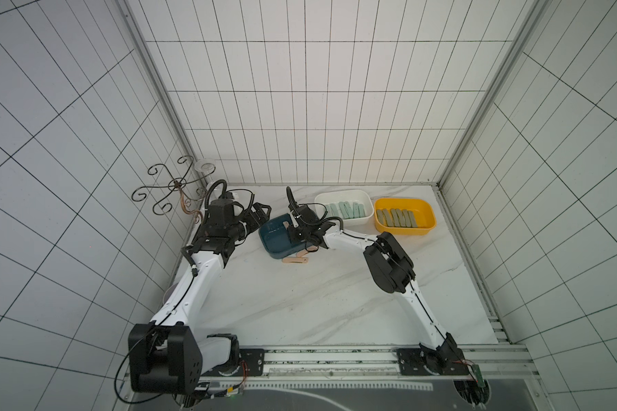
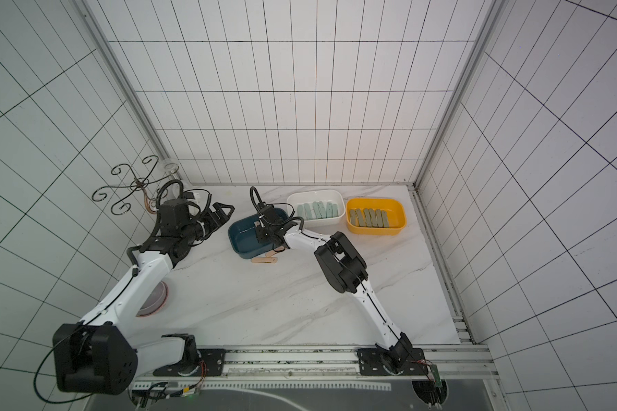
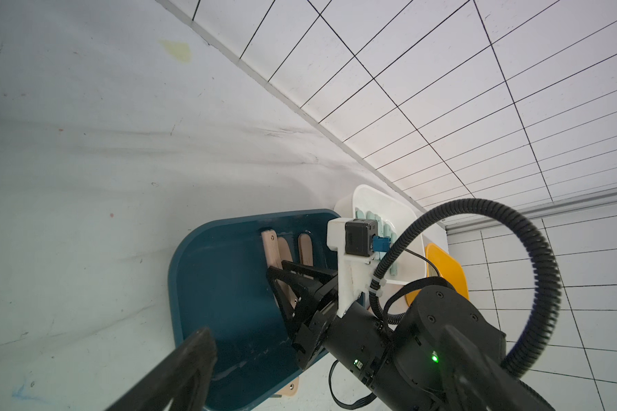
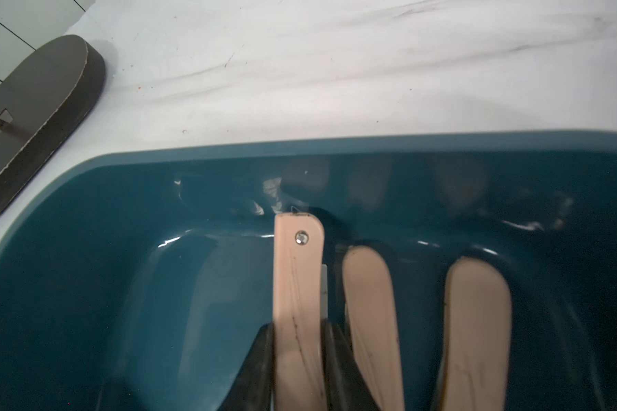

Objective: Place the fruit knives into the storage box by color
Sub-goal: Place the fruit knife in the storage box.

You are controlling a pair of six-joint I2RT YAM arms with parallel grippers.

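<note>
A white marble-patterned counter (image 1: 300,302) stands inside a tiled booth, seen from above. Two robot arms reach in from its near edge. Three shallow storage boxes sit in a row along the far side: a dark blue box (image 1: 270,240) on the left, a white box (image 1: 339,196) in the middle and a yellow box (image 1: 427,213) on the right. The white box holds a row of mint-green knives (image 1: 346,210). The yellow box holds a row of olive-grey knives (image 1: 396,217).

The right tool (image 4: 297,341) is down inside the dark blue box. Its fingers press against both sides of a peach-pink knife (image 4: 296,277), pinching it. The knife's riveted end points at the box wall and lies close to it. Whether the knife rests on the box floor cannot be told. Just beside it in the same box lie two more peach-pink knives (image 4: 371,302), side by side and parallel to the pinched one.

Outside the box, on the counter just beside its near wall, lie loose peach-pink knives (image 1: 294,260), partly hidden by the right arm.

The left tool (image 1: 262,213) hovers near the left end of the dark blue box, fingers spread and holding nothing. In the far left corner, behind the left arm, stands a black wire stand (image 1: 168,188) with curled arms.
</note>
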